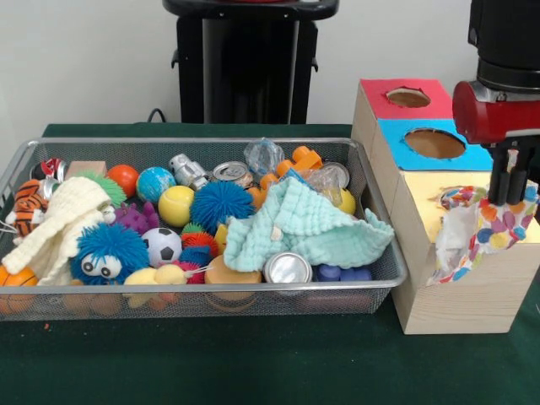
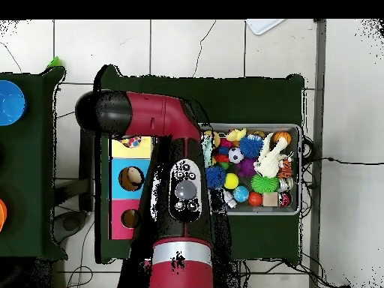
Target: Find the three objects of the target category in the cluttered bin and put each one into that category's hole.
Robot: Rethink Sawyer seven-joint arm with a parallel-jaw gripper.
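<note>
the black two-fingered tool [image 1: 509, 187] on the red arm hangs right over the yellow-panelled hole [image 1: 456, 199] of the pale wood-grain box [image 1: 472, 287], fingers pressed down into the white polka-dot cloth [image 1: 472, 232]. can't tell whether they pinch it or have let go. cloth is bunched at the hole, part stuffed in, w/ a long flap draped over the box's front edge and down its face. so the key relation: cloth sits directly under the tool, its loose length running away from the hole toward the camera in the front view. probably needs a push straight down, else the flap may drag it back out.

mint-green waffle cloth [image 1: 308, 226] lies spread in the right half of the silver wire-mesh bin [image 1: 169, 291], on the green surface [image 1: 253, 363]. cream knitted cloth [image 1: 55, 224] at the bin's left end, farthest from the box. overhead view: arm hides the tool.
</note>
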